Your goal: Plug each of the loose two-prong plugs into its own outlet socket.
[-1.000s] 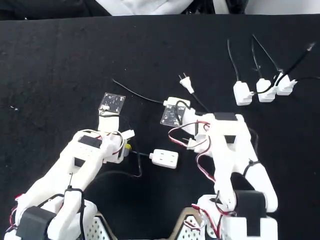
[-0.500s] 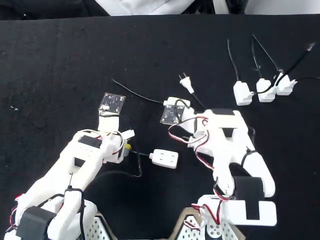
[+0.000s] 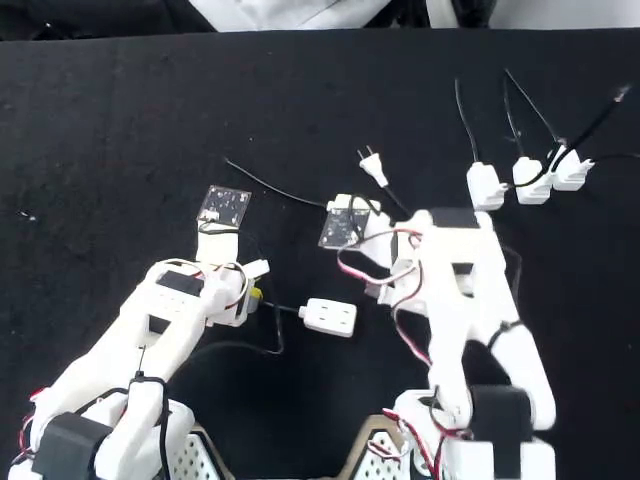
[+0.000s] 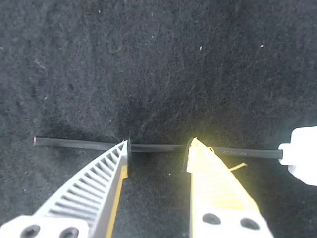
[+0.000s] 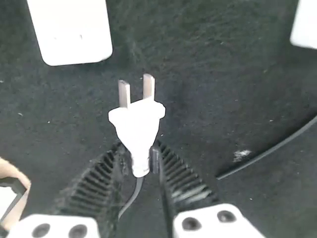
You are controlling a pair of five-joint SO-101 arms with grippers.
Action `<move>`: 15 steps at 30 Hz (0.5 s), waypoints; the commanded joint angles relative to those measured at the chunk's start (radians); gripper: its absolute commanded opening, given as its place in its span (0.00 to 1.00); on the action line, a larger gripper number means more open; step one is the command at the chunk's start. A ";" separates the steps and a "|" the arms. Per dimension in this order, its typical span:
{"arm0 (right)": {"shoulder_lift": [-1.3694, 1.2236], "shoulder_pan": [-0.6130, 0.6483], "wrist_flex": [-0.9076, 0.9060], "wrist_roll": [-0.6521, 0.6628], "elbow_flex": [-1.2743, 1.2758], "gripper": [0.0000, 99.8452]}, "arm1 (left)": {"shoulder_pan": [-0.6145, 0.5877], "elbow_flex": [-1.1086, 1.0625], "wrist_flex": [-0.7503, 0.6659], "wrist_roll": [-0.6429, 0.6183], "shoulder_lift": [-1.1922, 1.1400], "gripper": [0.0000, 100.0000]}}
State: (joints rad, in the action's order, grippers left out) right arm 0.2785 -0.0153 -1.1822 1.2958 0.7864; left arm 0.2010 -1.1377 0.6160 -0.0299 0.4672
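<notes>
Left gripper (image 4: pixel 158 147): at the near-left of the black table (image 3: pixel 120 120). Fingers spread wide and gripping nothing; the grey tip and the yellow tip each meet a thin black cable (image 4: pixel 153 147), with a short stretch of it between them.
Black cable: flat on the table, long axis crosswise to the fingers. 1 end is free and the other joins the lone outlet block (image 3: pixel 328 316).
Lone outlet block: white, flat on the table between the 2 arms, just beside the left wrist. Its cable leaves on the side facing the left gripper.
Plug on the table (image 3: pixel 372 165): white, 2 prongs, just beyond the right wrist. Long axis diagonal, prongs aimed far-left, cord trailing back under the arm. This is not the held plug.
Right gripper (image 5: pixel 138 154): black ribbed fingers closed down on the narrow rear neck of the held plug (image 5: pixel 136 121).
Held plug: white, long axis in line with the fingers. The 2 flat prongs (image 5: pixel 133 91) are bare and point straight away from the gripper; the cord runs back between the fingers.
Facing outlet block (image 5: pixel 69 29): white, ahead of the prongs and off to 1 side, apart from them.
Row of 3 outlet blocks (image 3: pixel 530 180): white, at the far right, each with a black cable running toward the far edge.
</notes>
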 commanded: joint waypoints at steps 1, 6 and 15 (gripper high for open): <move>0.059 -0.021 0.250 -0.083 0.081 0.01 | 0.001 -0.010 -0.015 -0.012 0.020 0.20; 0.058 -0.129 0.575 -0.152 0.186 0.01 | 0.001 -0.010 -0.014 -0.012 0.020 0.20; 0.061 -0.048 0.396 -0.153 0.234 0.09 | 0.001 -0.010 -0.015 -0.012 0.020 0.20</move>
State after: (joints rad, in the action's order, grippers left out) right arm 0.2923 -0.0921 -0.7050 1.1561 1.0411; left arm 0.2010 -1.1377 0.6160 -0.0299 0.4672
